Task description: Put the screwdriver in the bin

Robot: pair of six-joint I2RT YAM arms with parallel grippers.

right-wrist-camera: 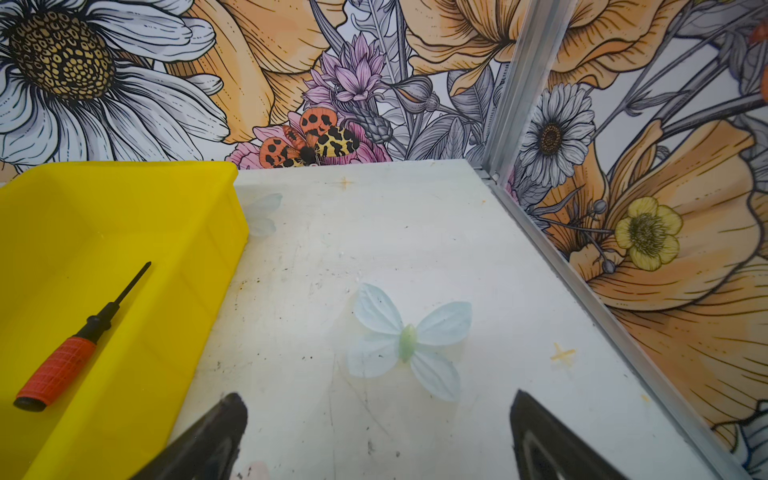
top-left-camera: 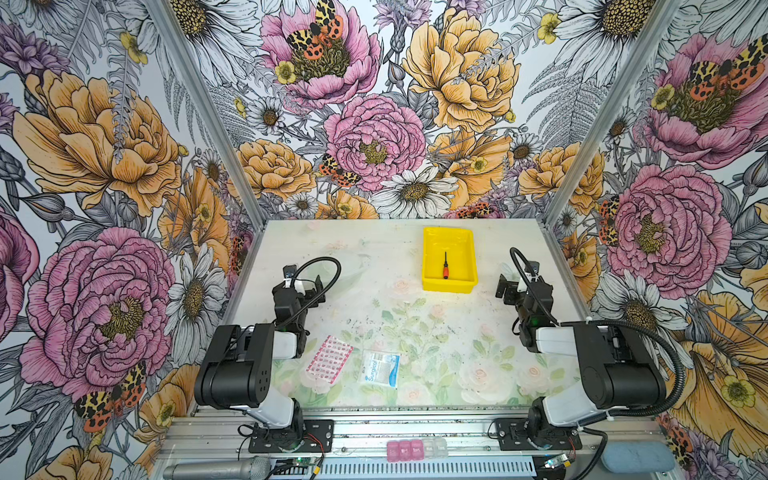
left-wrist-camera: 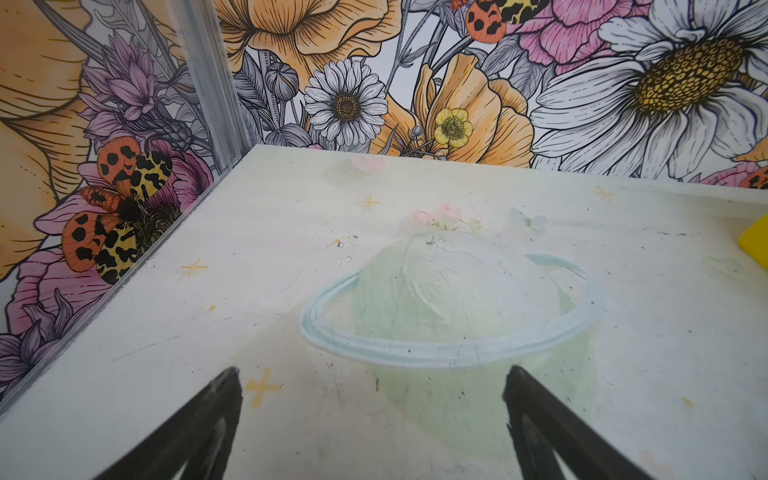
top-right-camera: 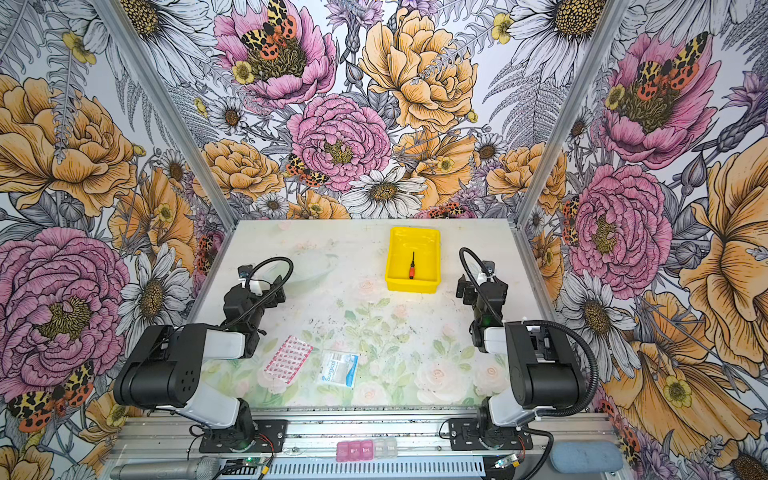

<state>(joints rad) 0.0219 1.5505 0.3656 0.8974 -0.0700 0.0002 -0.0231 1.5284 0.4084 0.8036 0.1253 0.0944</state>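
Yellow bin: screwdriver lies flat inside, handle toward near wall. Right pincer released, empty, over desk beside bin. Left pincer released, empty. Placement judged complete; avoid nudging bin wall when retracting.

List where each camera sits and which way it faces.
Top view: high over the near edge, looking down across the table; left arm, right arm show.
Top view: beside it, same sight; bin holds the screwdriver.
Left wrist: on left arm, faces back left corner; open left gripper shows.
Right wrist: on right arm, faces back right corner; open right gripper shows.
Shared: all see the bin; right wrist and top views, the screwdriver inside.
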